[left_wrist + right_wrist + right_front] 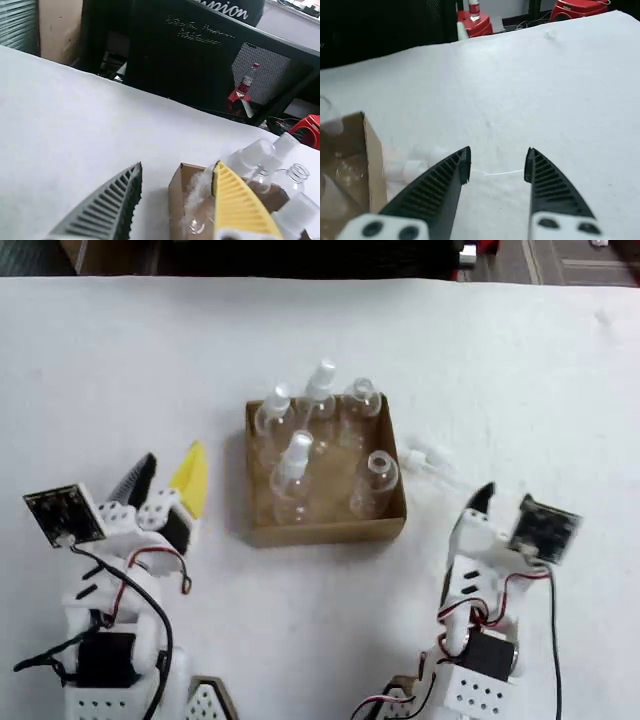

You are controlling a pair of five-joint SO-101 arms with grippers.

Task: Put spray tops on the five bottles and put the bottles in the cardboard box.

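The right pincer [497, 159] is hanging released near the loose spray top [425, 458]. It is probably being light, slippery plastic, asking a gentle hold at its collar. The left pincer [177, 172] is gaping too.

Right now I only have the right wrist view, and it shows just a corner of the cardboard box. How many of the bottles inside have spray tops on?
Observer: Three of the five in the cardboard box wear spray tops; the near left bottle is one.
Operator: Which ones lack tops?
Observer: The far right bottle and the near right bottle stand with open necks.
Operator: Where is the other arm?
Observer: The left gripper is open, on the box's left side and apart from it.
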